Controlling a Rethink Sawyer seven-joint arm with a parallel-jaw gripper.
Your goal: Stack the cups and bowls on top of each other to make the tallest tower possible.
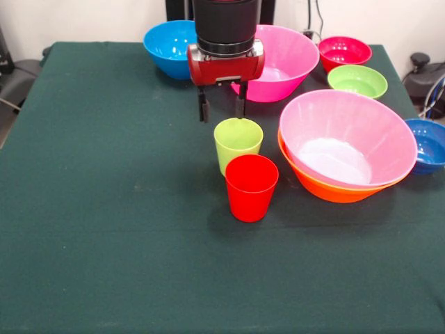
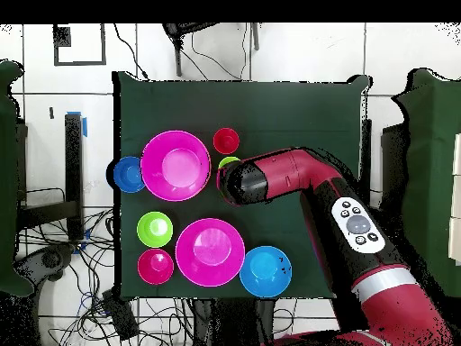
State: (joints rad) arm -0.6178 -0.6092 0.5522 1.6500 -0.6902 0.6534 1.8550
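Front view, green table (image 1: 104, 243). Two cups stand upright at frame centre, touching or nearly so: a lime cup (image 1: 238, 143) and, just below and right of it, a red cup (image 1: 251, 186). Both are empty and neither is stacked.

Seven bowls are visible, counted as follows — two pink, one orange, one light blue, one magenta-red, one green, one dark blue. At centre right, one pink bowl (image 1: 348, 142) sits nested and tilted inside the orange bowl (image 1: 327, 189), whose rim shows only along the lower left; this pair is the only stack so far. The second pink bowl (image 1: 281, 66) stands at upper centre, partly behind the arm. The light blue bowl (image 1: 169, 47) lies at upper left of it. At upper right are the magenta-red bowl (image 1: 344, 52) and, just below it, the green bowl (image 1: 357, 81). The dark blue bowl (image 1: 427, 144) is cut by the right edge, just beside the nested pair.

The gripper (image 1: 221, 110) hangs from the red arm at upper centre, above and slightly left of the lime cup; its two dark fingers (image 1: 204, 110) are spread apart and hold nothing, the right one ending just above the cup's rim.

Overhead view: the arm (image 2: 297, 180) reaches in from lower right and covers most of the lime cup (image 2: 227, 163); the red cup (image 2: 226, 141) shows just above it.
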